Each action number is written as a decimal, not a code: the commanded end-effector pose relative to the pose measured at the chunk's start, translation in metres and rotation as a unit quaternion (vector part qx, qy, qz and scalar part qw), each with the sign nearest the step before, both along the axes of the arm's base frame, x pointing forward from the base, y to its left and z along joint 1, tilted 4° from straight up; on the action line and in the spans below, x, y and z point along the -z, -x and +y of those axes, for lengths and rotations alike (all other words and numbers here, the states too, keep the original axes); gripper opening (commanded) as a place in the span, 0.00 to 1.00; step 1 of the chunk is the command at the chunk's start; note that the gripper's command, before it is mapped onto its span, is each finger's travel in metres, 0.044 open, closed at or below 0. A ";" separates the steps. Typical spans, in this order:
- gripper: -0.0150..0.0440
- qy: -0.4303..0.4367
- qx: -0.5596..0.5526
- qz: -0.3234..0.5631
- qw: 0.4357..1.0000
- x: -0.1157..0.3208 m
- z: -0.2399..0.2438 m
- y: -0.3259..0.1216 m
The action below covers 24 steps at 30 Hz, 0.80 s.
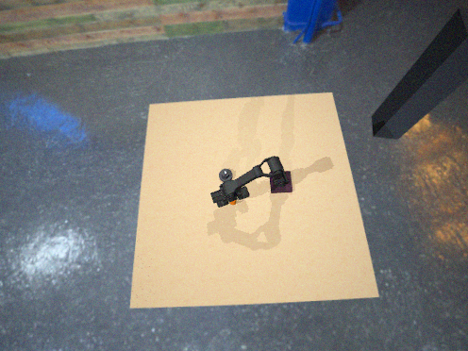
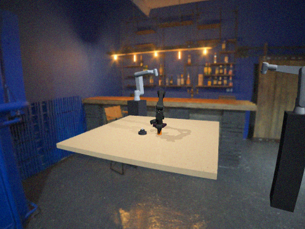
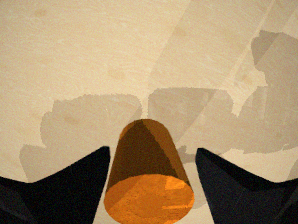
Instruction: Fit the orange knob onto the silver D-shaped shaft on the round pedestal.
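Note:
The orange knob (image 1: 233,203) (image 2: 159,133) (image 3: 150,197) appears upright at the tabletop under the arm. Its hole is hidden underneath. My gripper (image 2: 159,130) (image 3: 153,153) is open around the knob, with a gap beside each finger in the wrist view. The dark round pedestal (image 1: 225,176) (image 2: 142,133) stands a short way from the knob, behind it in the top view and to its left in the exterior view. Its silver shaft (image 2: 142,128) points up, too small to show which way the flat faces. The pedestal is out of the wrist view.
The arm reaches from its dark purple base (image 1: 281,187) across the wooden tabletop (image 1: 189,264) (image 2: 184,157). Shadows of the arm fall around the knob. Pale robot arms (image 2: 139,83) on black stands and a bar counter are beyond the table.

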<state>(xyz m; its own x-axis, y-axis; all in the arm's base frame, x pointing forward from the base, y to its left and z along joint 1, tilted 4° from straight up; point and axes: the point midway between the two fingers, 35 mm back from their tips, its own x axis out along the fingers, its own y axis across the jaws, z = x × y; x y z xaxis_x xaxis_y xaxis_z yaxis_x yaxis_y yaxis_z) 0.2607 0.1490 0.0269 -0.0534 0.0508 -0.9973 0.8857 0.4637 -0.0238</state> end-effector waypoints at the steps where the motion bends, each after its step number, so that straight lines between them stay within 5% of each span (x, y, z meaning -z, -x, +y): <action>1: 0.88 -0.008 -0.001 -0.012 1.000 -0.048 -0.001 -0.007; 4: 1.00 -0.009 -0.001 -0.012 1.000 -0.072 -0.003 -0.005; 24: 1.00 -0.009 -0.001 -0.012 1.000 -0.047 0.000 -0.005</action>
